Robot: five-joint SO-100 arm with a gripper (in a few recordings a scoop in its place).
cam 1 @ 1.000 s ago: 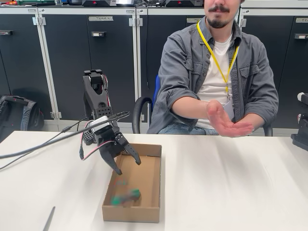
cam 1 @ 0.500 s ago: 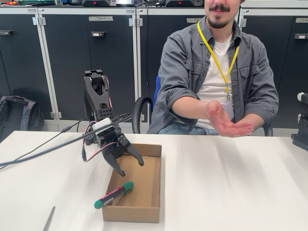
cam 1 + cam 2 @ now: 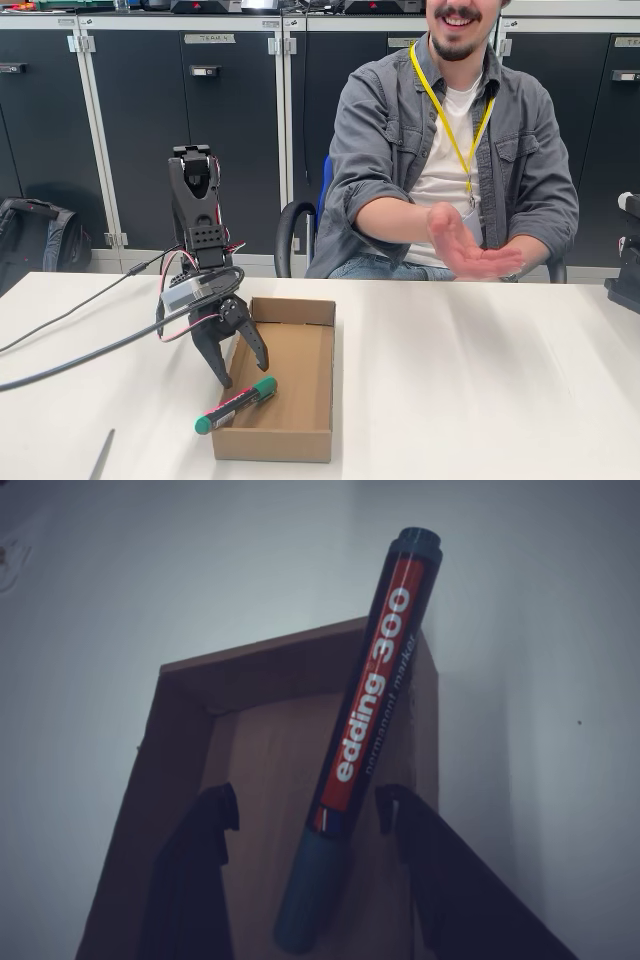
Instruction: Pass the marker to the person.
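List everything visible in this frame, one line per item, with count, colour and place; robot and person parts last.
marker: one, green with a red label band, lying across the left wall of the box, cap end inside, other end over the table.
cardboard box: one, brown, open-topped, on the table near the front edge.
table: one, white, across the foreground.
cabinets: a row, dark doors with pale frames, behind the table.
bag: one, dark, on the floor at left.
cables: two, black, running from the arm off the left edge.
person: one, seated behind the table, grey shirt, yellow lanyard.
hand: held out, palm open.
gripper: one, black, jaws open just above the marker.
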